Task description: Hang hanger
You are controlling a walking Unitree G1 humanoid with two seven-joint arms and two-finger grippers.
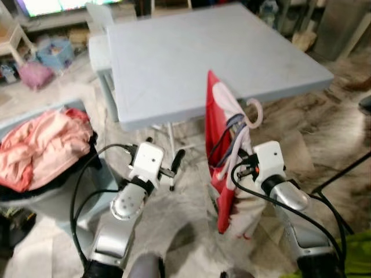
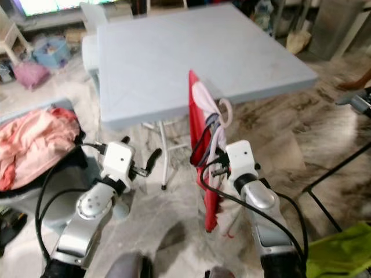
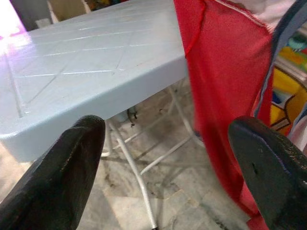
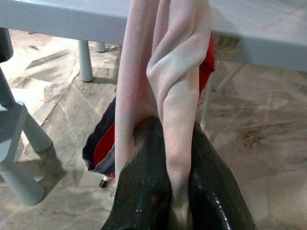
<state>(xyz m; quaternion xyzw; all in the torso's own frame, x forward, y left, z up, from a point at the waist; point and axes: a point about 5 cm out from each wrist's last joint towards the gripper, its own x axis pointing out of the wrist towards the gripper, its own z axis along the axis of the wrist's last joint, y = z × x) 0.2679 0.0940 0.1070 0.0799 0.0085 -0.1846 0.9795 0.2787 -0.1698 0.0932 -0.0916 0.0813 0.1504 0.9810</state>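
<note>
Two hands are up in front of the robot, seen from its head: the right hand [image 1: 246, 152] at about four o'clock holds up a red and white garment [image 1: 223, 145] on a pale pink hanger [image 1: 254, 113], whose hook curls free at the top, just at the near edge of the grey-blue surface [image 1: 203, 58]. The left hand [image 1: 174, 165] sits at about seven o'clock, holding nothing, and a heap of pink clothes [image 1: 40, 145] lies in a light grey-blue basket [image 1: 55, 185] out at nine o'clock. From the other eye the same layout holds, the hanger's hook [image 2: 225, 110] standing above the right hand and the cloth dropping straight towards the marble floor [image 2: 278, 139]. Along the left wrist, the two black fingers [image 3: 62, 167] are spread wide with only air between them, the red cloth hanging near the one at three o'clock and the surface's edge beyond. Along the right wrist, the fingers [image 4: 144, 191] are pressed together on a fold of pinkish-white fabric, red and navy trim behind it. No rail or rod can be made out. To my eye, doing this well means keeping the pinch firm, the hook upright and free of the cloth, and carrying the garment clear of the surface's edge before looking for somewhere to hang it.
</note>
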